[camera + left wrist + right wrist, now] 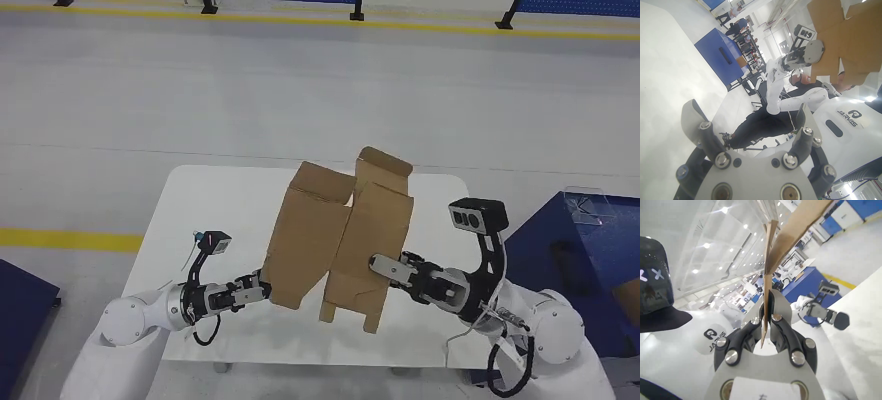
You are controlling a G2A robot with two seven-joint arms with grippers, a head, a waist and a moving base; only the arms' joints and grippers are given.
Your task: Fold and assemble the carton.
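Top view: flat carton (340,240) held above desk (200,210); right claw (385,265) at lower edge, left claw (260,291) just beside corner.
Left wrist view: left claw spread, empty.
Right wrist view: right claw pinching carton edge.
Step, judged: opening flat carton; next likely needs left grip.

We see white, rounded arms (545,322) with black cables (205,335); the left gripper (747,108) and right gripper (768,298) are grey, with black links (710,140) and silver screws (721,158).

Matt cardboard carton (345,240), smooth white table (200,210), metal-fingered right hand (767,299)
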